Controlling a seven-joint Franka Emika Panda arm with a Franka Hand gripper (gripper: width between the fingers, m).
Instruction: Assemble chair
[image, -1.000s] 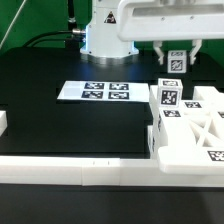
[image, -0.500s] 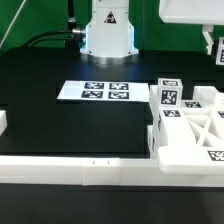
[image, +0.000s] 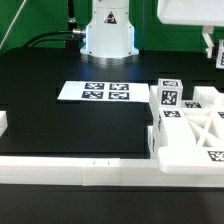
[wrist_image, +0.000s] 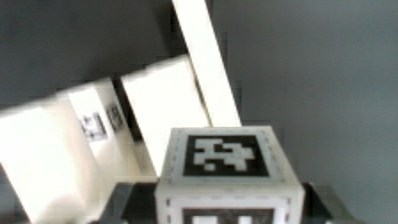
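Chair assy (image: 185, 125): white blocky parts w/ b&w square tags, grouped at exterior view's right, resting against front rail. X-braced frame (image: 207, 130) faces front. Separate tagged white block (wrist_image: 226, 170) raised off table, seen in wrist view.

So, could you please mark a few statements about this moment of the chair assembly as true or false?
1. The marker board lies flat on the black table, to the exterior view's left of the chair parts. True.
2. The hand is empty. False: the wrist view shows a tagged white piece between its fingers.
3. The X-braced frame sits at the exterior view's right, close to the front rail. True.
4. A chair piece rests on the marker board. False: it carries only its tags.
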